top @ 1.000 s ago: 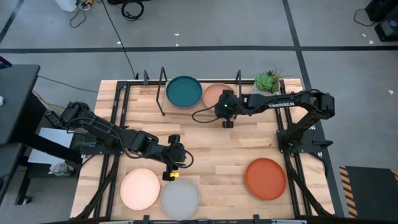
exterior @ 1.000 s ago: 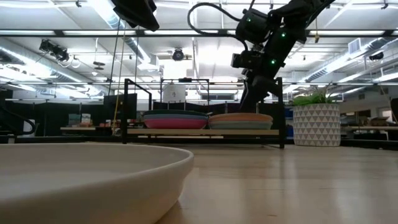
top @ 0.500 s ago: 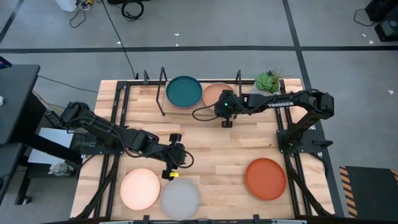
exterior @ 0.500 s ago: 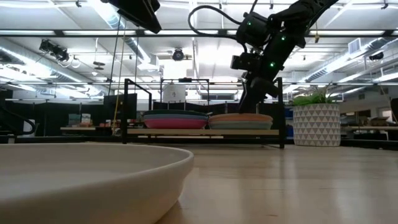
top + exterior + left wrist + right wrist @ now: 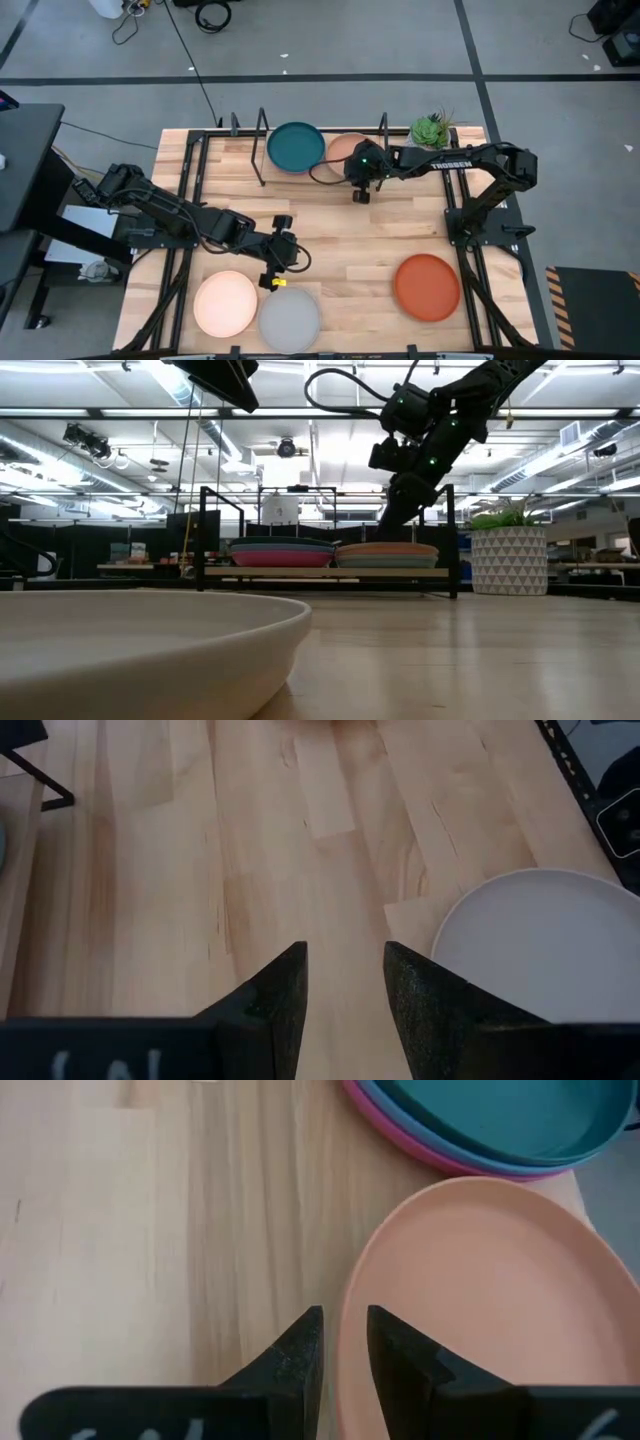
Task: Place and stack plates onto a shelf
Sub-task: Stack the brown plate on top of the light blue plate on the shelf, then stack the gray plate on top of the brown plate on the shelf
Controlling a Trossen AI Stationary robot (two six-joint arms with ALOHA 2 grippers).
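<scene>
On the shelf (image 5: 262,135) at the far side, a dark teal plate (image 5: 296,147) tops a stack of blue and magenta plates (image 5: 400,1142). Beside it a peach plate (image 5: 490,1310) lies on another plate. My right gripper (image 5: 345,1325) hovers at the peach plate's near rim, narrowly open, one finger over the plate and one over the board. My left gripper (image 5: 345,970) is open above bare table next to the grey plate (image 5: 540,950). The cream plate (image 5: 225,303) and the orange-red plate (image 5: 427,287) lie flat near the front edge. My right gripper has its fingers on either side of the peach plate's near rim (image 5: 342,1295), slanting down from the table's right; whether they touch it I cannot tell. The plate lies flat on the stack (image 5: 385,548).
A small potted plant (image 5: 432,130) stands at the shelf's right end. Black uprights (image 5: 203,535) rise at the shelf's ends. Bare wood lies in the table's middle between the shelf and the front plates.
My right gripper has shifted a little toward the table's left and rolled at the wrist, staying by the peach plate, which has not moved.
</scene>
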